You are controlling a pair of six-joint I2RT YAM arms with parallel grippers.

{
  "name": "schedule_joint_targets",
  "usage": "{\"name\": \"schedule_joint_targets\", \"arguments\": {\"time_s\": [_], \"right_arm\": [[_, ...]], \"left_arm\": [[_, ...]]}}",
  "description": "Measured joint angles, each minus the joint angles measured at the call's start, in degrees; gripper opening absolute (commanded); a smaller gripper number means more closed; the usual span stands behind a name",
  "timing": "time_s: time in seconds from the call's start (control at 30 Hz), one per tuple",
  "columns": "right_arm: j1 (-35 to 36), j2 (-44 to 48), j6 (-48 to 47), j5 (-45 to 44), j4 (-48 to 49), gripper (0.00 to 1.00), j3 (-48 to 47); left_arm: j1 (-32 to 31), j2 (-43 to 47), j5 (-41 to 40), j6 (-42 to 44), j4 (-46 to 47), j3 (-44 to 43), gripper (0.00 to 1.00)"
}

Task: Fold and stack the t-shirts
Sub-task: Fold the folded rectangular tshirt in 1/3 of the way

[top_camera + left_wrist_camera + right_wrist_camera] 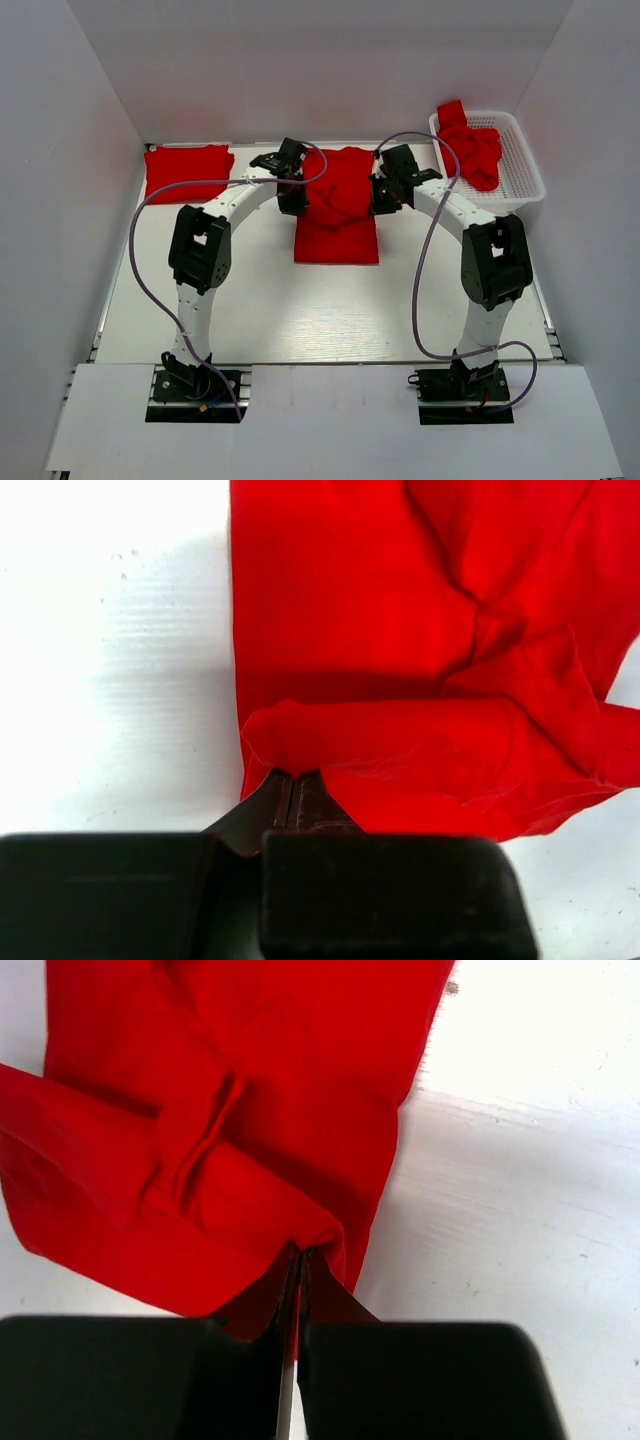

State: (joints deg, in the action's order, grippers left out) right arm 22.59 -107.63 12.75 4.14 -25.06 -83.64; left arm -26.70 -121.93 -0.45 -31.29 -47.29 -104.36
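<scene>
A red t-shirt (338, 205) lies in the middle of the table, its far part lifted and bunched between my two grippers. My left gripper (294, 200) is shut on the shirt's left edge; its wrist view has the closed fingertips (293, 783) pinching a fold of the shirt (400, 630). On the shirt's right edge my right gripper (384, 196) is shut as well, and in its wrist view it (301, 1255) bites a rolled hem of the cloth (220, 1080). A folded t-shirt (188, 172) rests at the far left. More red t-shirts (474, 148) lie crumpled in the basket.
A white lattice basket (522, 165) stands at the far right corner, against the right wall. White walls close in the table on the left, back and right. Purple cables loop off both arms over the table.
</scene>
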Motion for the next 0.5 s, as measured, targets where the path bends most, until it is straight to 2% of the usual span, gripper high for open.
{"name": "schedule_joint_targets", "arguments": {"time_s": [0.5], "right_arm": [[-1.4,-7.6,0.3,1.1,0.9,0.00,-4.4]], "left_arm": [[1.9,-5.9,3.2,1.2,3.0,-2.6,0.00]]}}
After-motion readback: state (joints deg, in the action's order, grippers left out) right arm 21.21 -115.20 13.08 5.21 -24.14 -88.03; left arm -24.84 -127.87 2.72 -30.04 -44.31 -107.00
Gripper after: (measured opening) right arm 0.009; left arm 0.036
